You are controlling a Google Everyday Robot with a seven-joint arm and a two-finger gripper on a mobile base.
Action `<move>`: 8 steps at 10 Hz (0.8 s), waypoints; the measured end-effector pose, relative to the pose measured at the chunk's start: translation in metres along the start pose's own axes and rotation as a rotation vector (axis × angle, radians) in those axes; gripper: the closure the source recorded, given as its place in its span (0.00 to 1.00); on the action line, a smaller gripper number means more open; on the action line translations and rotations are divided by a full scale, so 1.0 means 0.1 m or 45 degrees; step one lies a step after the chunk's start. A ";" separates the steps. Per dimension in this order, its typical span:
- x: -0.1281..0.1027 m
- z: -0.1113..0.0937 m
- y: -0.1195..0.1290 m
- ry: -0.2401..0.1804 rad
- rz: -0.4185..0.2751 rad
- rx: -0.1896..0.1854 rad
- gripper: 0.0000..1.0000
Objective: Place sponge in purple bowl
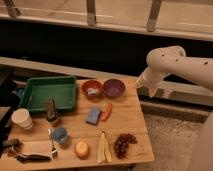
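The blue-grey sponge (93, 115) lies flat near the middle of the wooden table (135, 117), touching or almost touching a red chili pepper (107, 111) on its right. The dark purple bowl (113, 88) stands at the table's far edge, behind the sponge and a little to its right, and looks empty. My white arm comes in from the right. Its gripper (148, 89) hangs by the table's far right corner, to the right of the purple bowl and well away from the sponge.
A red-orange bowl (92, 89) holding a white item sits left of the purple bowl. A green tray (47, 92) is at the far left, with a dark object (51, 110) and white cup (21, 118) near it. A blue cup (60, 135), orange fruit (81, 148), banana (104, 147) and grapes (124, 143) line the front.
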 end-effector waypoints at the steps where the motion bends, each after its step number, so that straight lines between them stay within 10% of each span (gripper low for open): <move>1: 0.00 0.00 0.00 0.000 0.000 0.000 0.36; 8: 0.02 0.02 0.07 -0.019 -0.048 0.023 0.36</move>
